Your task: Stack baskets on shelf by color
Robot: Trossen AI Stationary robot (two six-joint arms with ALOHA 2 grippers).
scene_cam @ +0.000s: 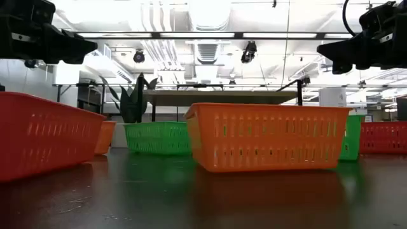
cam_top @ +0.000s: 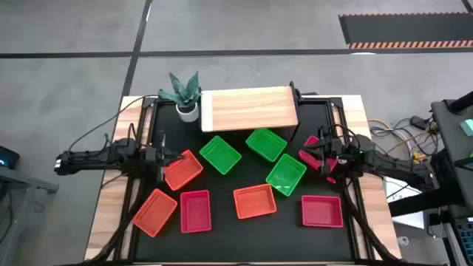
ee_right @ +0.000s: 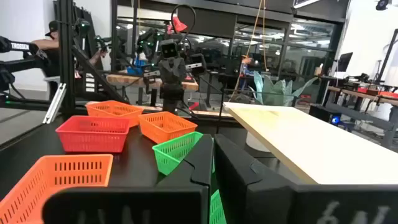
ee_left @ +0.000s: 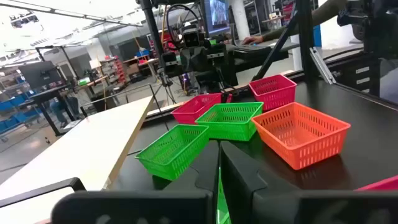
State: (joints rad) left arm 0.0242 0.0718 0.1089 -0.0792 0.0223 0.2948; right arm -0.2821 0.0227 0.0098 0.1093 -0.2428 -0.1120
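A small green spiky-leaved artificial plant in a white round pot [cam_top: 185,94] stands at the back of the black surface [cam_top: 229,225] (toward its left corner). Tangled yellow and grey cables [cam_top: 403,133] lie on the grey floor [cam_top: 66,81] to the right.

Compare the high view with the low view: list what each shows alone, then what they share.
Only the high view: the bare shelf top, all nine baskets laid out, and a red-pink basket near the front edge, with both arms along the table sides. Only the low view: ceiling lights and room behind. Both: the front orange basket, green baskets, the plant, left gripper and right gripper, shut, empty.
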